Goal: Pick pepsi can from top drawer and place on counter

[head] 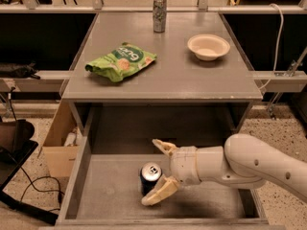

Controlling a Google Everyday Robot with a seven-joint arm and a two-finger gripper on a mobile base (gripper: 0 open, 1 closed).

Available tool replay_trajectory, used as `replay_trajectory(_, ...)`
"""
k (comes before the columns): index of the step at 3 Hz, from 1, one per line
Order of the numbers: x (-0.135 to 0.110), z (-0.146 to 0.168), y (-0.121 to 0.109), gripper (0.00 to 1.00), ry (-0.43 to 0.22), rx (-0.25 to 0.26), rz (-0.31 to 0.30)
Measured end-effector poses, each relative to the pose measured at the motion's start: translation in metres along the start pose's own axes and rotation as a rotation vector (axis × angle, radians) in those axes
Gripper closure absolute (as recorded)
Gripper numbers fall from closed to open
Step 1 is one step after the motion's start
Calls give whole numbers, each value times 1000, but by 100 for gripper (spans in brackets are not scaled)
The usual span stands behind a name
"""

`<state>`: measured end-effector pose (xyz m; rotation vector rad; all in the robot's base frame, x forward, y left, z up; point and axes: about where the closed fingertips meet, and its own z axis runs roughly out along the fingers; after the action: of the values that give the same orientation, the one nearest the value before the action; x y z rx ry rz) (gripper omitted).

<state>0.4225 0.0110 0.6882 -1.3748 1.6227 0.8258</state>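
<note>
Blue can [150,177]: small and dark, standing in the drawer [79,176] near its front, about mid-width, right between the two fingers of the hand [150,173].
Hand: cream plastic, reaching in from the right, spread wide open. One finger lies behind the can and the other in front by its base. It grips nothing, and I cannot tell whether either finger touches the can.
Can's axis: upright, long axis vertical, silver top and pull tab facing up.
Arm [268,164]: smooth, rounded white shell entering from the lower right.
Drawer: pulled out, matte grey, with a flat bottom and raised side walls.
Worktop [192,78]: flat matte grey rectangle above and behind the drawer.
Chip bag [120,61]: green and crinkled, lying flat on the left.
Bowl [208,47]: pale, round and shallow, on the right, further back.
Silver can [159,13]: taller, patterned, upright at the far edge.
</note>
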Motion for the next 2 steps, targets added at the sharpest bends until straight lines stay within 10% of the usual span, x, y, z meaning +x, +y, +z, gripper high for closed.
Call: replay_trajectory(2, 30, 15, 4, 50, 37, 3, -5)
